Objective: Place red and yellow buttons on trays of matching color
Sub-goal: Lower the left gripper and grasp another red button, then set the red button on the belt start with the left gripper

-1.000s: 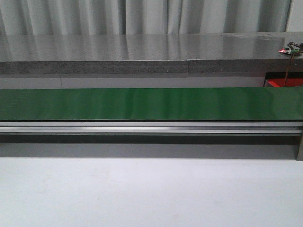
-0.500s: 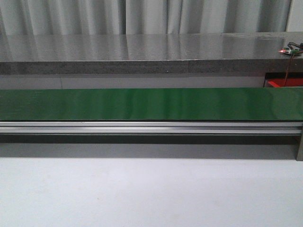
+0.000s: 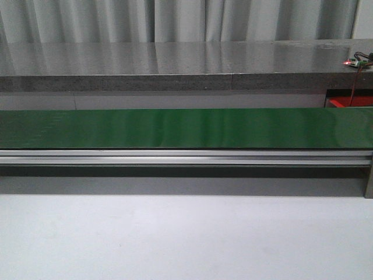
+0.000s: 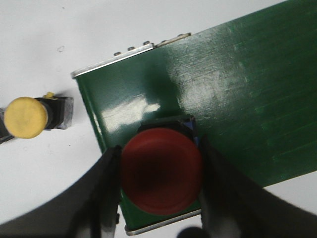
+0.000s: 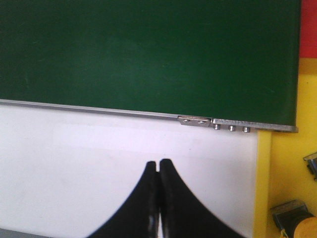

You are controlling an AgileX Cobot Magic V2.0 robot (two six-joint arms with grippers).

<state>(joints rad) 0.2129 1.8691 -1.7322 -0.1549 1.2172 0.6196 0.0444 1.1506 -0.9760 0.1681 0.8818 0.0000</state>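
A: Left side first. What does the left gripper (image 4: 159, 191) have?

B: Its fingers sit tight against either side of the red button (image 4: 161, 170), clamped on it above the end of the green conveyor belt (image 4: 237, 99). Off to one side of the fingers a yellow button (image 4: 25, 117) lies on the white table (image 4: 39, 39).

A: How will the red one handle?

B: I'd guess light, rigid plastic with a smooth domed cap. Better to grip the squarish body beneath it than the cap.

A: And the right gripper (image 5: 158, 198)?

B: Fingers pressed together, holding nothing, the belt edge just ahead. Beside it is the yellow tray (image 5: 287, 163), with part of another yellow button (image 5: 297, 223).

A: The front view?

B: Only the belt (image 3: 186, 128) and a red patch (image 3: 348, 102) at its right end; no buttons or grippers.
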